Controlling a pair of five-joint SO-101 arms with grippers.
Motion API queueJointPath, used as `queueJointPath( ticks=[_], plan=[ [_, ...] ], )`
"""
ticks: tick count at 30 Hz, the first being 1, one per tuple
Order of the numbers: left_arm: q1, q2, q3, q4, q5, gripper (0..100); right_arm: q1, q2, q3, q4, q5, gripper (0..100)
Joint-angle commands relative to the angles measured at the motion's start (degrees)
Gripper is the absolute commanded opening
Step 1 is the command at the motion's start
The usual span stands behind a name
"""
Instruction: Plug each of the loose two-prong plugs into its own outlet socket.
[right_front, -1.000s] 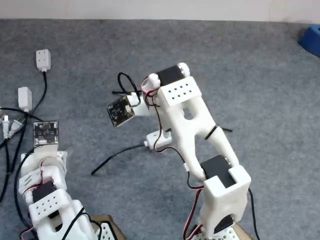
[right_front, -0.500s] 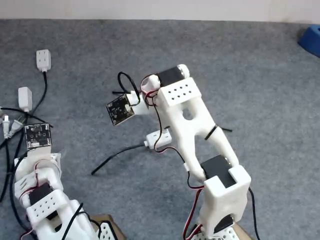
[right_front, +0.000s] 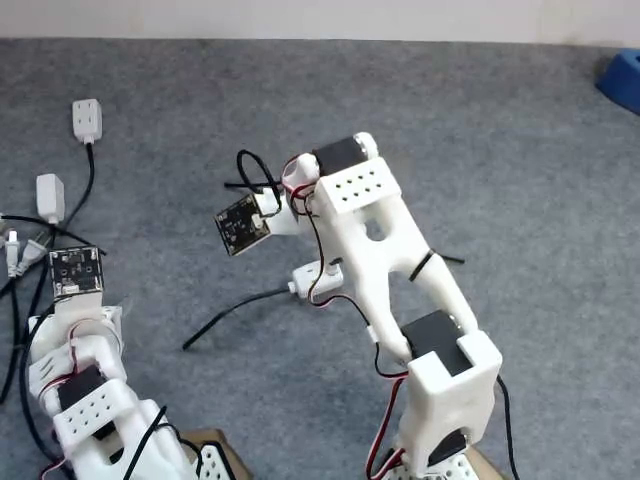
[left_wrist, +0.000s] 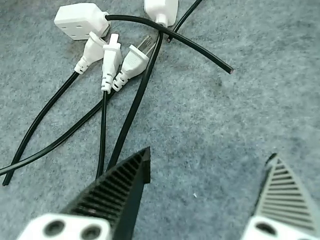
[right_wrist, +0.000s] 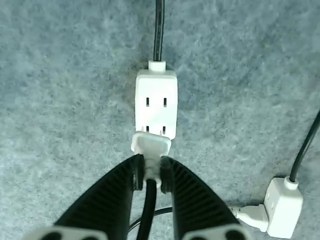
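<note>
The right gripper is pinching a white two-prong plug by its neck, with the jaws closed narrowly around it and the black cord running down between them. The plug is touching the near end of the white outlet block, in the centre of the right wrist view, right at the lower pair of slots. Whether the prongs are already entering cannot be told.

To do this step well, the plug should probably be kept square to the slots and pressed straight in. The block is lying loose on the grey tabletop and looks likely to slide or tip under a slanted push. A firm grip on the neck should stop the plug from twisting.

The left gripper is hanging over bare tabletop with its jaws spread wide and holding nothing. Two loose plugs are lying together at the upper left of the left wrist view, amid crossing black cords and just beside another outlet. They are waiting for sockets of their own.
</note>
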Motion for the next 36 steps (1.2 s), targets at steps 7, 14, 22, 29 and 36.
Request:
queueJointPath(
  ticks=[7, 14, 22, 29, 36],
  plan=[
    [-0.48, -0.84, -0.92, -1.05, -0.53, 34, 1.01, 1.10, 1.98, -3.74, 0.35, 0.8],
    [-0.48, -0.84, -0.92, -1.05, -0.53, 34, 1.71, 1.71, 1.63, -4.26, 0.53, 0.8],
    [-0.48, -0.84, -0.92, -1.05, -0.53, 34, 1.63, 1.89, 3.82, -4.26, 0.62, 0.8],
    [-0.48, -0.84, -0.92, -1.05, -0.53, 34, 1.27, 1.80, 11.03, -9.71, 0.26, 0.8],
    [-0.48, -0.84, -0.92, -1.05, -0.53, 34, 1.27, 1.89, 12.35, -10.42, 0.26, 0.8]
  ],
)
